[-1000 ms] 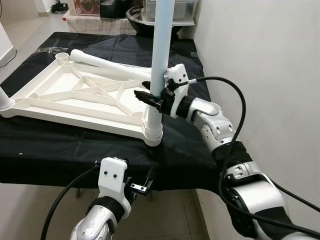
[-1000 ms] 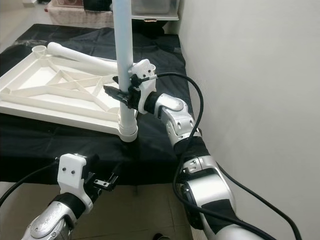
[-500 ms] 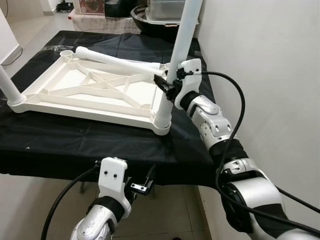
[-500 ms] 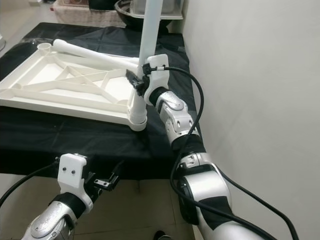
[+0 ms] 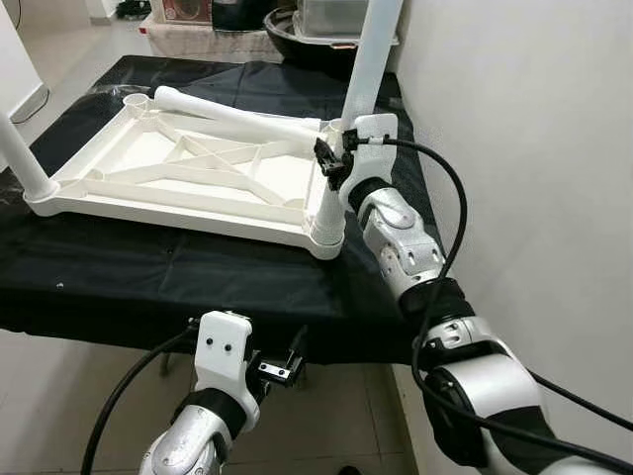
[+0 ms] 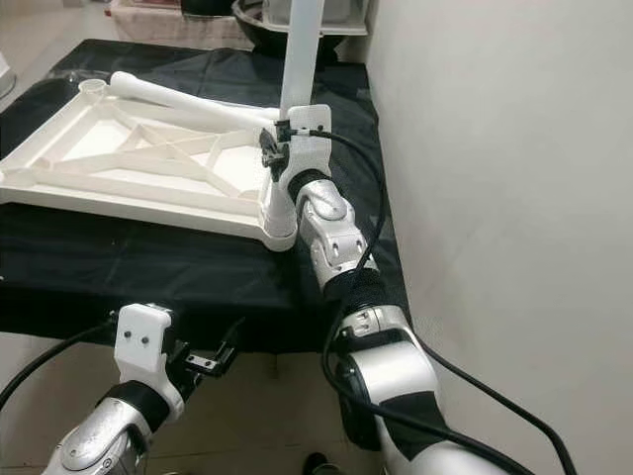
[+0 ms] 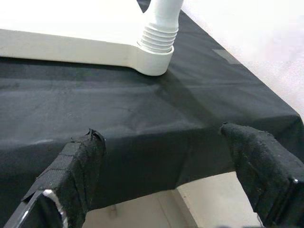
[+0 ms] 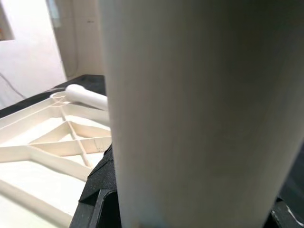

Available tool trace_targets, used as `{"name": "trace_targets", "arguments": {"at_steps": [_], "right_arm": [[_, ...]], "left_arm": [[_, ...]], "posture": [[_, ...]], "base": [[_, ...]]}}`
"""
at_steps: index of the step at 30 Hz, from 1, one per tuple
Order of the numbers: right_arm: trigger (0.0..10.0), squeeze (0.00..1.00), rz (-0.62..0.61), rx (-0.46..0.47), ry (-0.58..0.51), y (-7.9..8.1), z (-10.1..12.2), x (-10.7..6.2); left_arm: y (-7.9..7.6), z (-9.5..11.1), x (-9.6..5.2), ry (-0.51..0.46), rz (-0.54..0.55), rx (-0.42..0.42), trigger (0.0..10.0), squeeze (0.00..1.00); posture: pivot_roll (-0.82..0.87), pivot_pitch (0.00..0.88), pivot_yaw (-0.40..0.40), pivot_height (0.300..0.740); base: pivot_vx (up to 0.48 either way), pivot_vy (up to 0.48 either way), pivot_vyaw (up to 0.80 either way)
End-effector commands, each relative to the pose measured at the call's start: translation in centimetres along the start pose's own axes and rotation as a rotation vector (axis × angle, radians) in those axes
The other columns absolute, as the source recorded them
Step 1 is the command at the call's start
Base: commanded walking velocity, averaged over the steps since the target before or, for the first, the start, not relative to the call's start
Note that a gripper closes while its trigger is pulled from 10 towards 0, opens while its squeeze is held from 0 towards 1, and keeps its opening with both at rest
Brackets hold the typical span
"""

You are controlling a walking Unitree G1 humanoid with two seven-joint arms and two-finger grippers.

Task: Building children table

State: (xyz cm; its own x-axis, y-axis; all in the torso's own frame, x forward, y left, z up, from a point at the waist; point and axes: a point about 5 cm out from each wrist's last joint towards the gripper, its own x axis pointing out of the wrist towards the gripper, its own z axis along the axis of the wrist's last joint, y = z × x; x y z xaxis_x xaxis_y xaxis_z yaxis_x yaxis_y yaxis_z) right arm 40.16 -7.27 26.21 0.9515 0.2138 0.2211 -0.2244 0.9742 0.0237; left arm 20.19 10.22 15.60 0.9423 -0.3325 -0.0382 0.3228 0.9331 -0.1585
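Left eye view is showing a white plastic tabletop [image 5: 188, 173] lying upside down on the bench [image 5: 148, 277], its ribbed underside and diagonal braces facing up. The bench is wearing a black cloth and standing against a pale wall [image 5: 524, 148], with tiled floor in front and boxes and a dark bowl behind. A white leg [image 5: 364, 74] is standing upright in the near right corner socket, leaning slightly, its threaded base showing in the left wrist view [image 7: 159, 35]. The right hand [image 5: 331, 166] is clamping this leg just above the socket. Another leg [image 5: 14, 148] is rising at the near left corner. A loose leg [image 5: 232, 114] is lying along the tabletop's far edge. The left hand [image 5: 287, 361] is hovering at the bench's front edge with its fingers [image 7: 76, 166] spread apart, holding nothing.
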Motion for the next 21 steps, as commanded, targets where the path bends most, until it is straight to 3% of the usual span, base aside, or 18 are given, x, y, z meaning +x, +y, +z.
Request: {"name": "trace_targets", "arguments": {"at_steps": [1, 11, 14, 21], "right_arm": [[10.0, 0.0, -0.177, -0.019, 0.098, -1.3, -2.1, -0.7], [10.0, 0.0, -0.376, -0.005, 0.092, 0.1, -1.2, -0.5], [10.0, 0.0, -0.509, 0.041, 0.077, 0.3, -0.4, -0.6], [10.0, 0.0, -0.602, 0.055, 0.054, 0.5, 0.0, -1.0]], "left_arm": [[0.0, -0.3, 0.1, 0.009, 0.007, -0.007, 10.0, 0.0], [0.0, -0.4, 0.2, 0.006, 0.005, -0.005, 10.0, 0.0], [-0.1, -0.4, 0.3, 0.004, 0.008, -0.005, 10.0, 0.0], [-0.2, -0.5, 0.2, 0.004, 0.007, -0.007, 10.0, 0.0]], "posture": [[0.08, 0.185, -0.081, 0.74], [0.08, 0.174, -0.087, 0.74], [0.08, 0.168, -0.094, 0.74], [0.08, 0.165, -0.094, 0.74]], "base": [[0.0, 0.0, 0.0], [0.0, 0.0, 0.0], [0.0, 0.0, 0.0], [0.0, 0.0, 0.0]]}}
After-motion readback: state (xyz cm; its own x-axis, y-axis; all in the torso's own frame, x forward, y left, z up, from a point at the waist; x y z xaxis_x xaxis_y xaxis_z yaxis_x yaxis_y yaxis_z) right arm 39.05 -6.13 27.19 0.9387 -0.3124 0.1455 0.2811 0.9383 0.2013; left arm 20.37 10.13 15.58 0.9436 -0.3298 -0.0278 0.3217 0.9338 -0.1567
